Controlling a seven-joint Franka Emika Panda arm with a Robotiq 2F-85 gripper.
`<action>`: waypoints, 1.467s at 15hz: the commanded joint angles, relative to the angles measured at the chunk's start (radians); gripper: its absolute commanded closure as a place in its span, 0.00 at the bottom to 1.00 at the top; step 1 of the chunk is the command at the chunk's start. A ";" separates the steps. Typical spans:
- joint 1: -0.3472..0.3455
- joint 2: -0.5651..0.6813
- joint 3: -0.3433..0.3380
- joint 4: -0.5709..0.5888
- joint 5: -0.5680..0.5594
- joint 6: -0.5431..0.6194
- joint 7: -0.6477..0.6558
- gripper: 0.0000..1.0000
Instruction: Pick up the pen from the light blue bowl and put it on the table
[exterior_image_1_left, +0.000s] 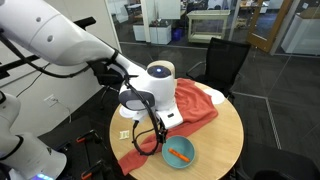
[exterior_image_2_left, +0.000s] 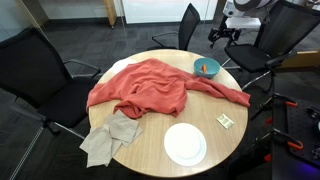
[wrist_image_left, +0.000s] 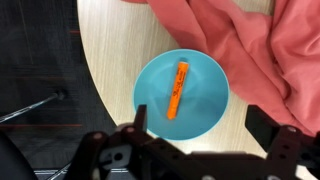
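Orange pen (wrist_image_left: 180, 88) in the bowl (wrist_image_left: 206, 72), gripper (wrist_image_left: 200, 118) open above it

In the wrist view the pen rests near the bowl's middle. It runs roughly from 12 to 6 o'clock with a slight lean, and it is clear of the rim all round. The gripper hangs over the bowl's 6 o'clock side with its jaws wide apart and nothing between them. One finger (wrist_image_left: 140, 118) shows at the bowl's 7 o'clock, and the other stands beyond the 4 o'clock rim. Set this way, the jaws would close across the pen's thin width. I take that to be the reason for the wrist's turn, since pinching a slim stick sideways is surer than closing along it.

In an exterior view the bowl sits at the 1 o'clock edge of the table (exterior_image_2_left: 152, 140), just beside a tail of the red cloth (exterior_image_2_left: 150, 85), and the gripper is well above it. A white plate (exterior_image_2_left: 185, 143) lies at 5 o'clock, a grey cloth (exterior_image_2_left: 110, 135) droops over the 8 o'clock edge, and a small card (exterior_image_2_left: 226, 121) lies near 4 o'clock.

The grasp looks not yet begun, so the next move should be a straight descent. The bowl's curved floor is the likely hazard: fingertips that land on it may nudge the pen into a roll. Bare wood between bowl and plate offers a place to set the pen down.
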 joint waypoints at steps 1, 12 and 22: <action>0.008 0.097 -0.006 0.040 0.046 0.091 0.023 0.00; 0.022 0.333 -0.014 0.159 0.132 0.219 0.077 0.00; 0.054 0.482 -0.052 0.286 0.126 0.181 0.177 0.00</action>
